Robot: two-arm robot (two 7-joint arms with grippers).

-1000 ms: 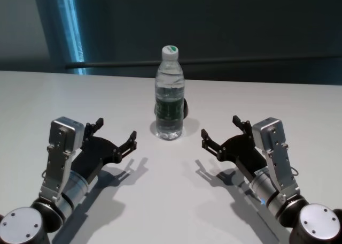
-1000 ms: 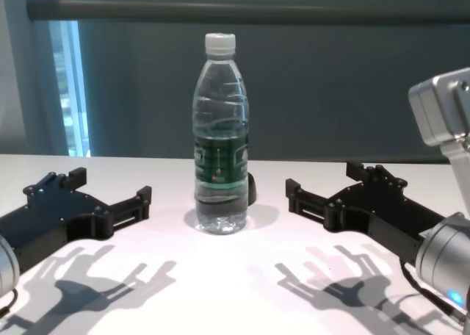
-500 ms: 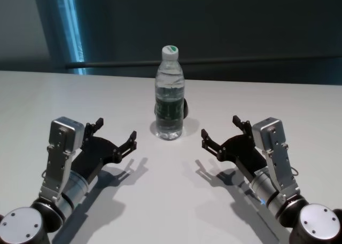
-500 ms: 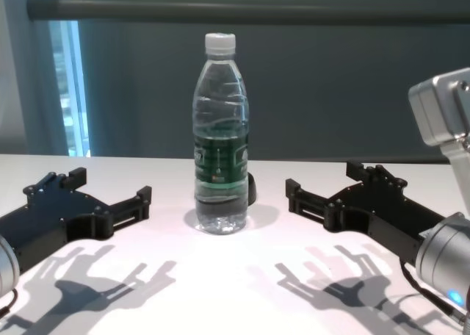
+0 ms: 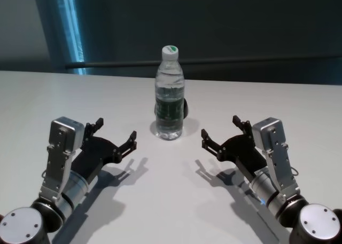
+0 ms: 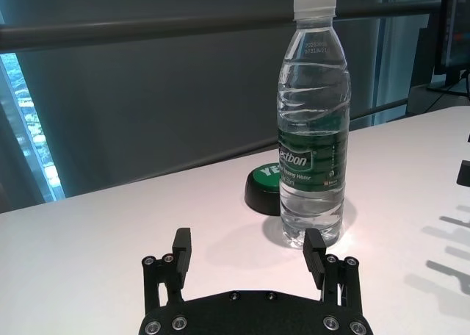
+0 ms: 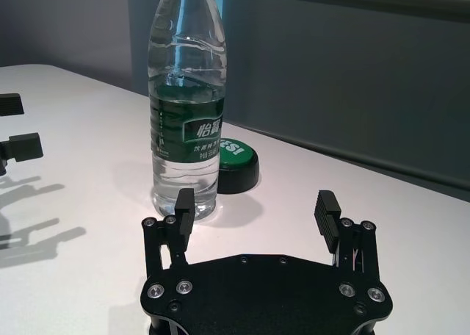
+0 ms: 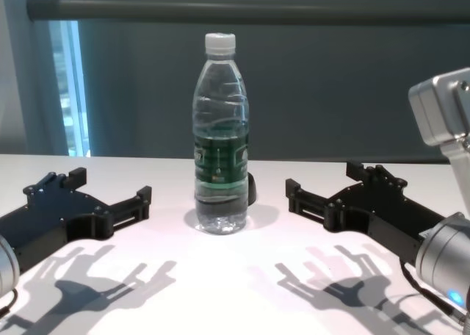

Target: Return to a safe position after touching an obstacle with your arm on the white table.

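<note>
Chest view: bottle (image 8: pixel 220 137) hides most of black puck (image 8: pixel 251 190).

Layout from my end: bottle (image 5: pixel 170 94) stands upright on the table (image 5: pixel 267 102), roughly centred between my two arms and further out than both. Small puck (image 6: pixel 266 190) sits on the table directly behind the bottle, just beside its base, mostly hidden by it from the head and chest views. Left gripper (image 5: pixel 114 135) is near-left of the bottle, right gripper (image 5: pixel 219 132) near-right, both low over the table, fingers spread, tips aimed forward and slightly inward. Neither touches the bottle; gap on each side. Both sit nearer to me than the bottle.
</note>
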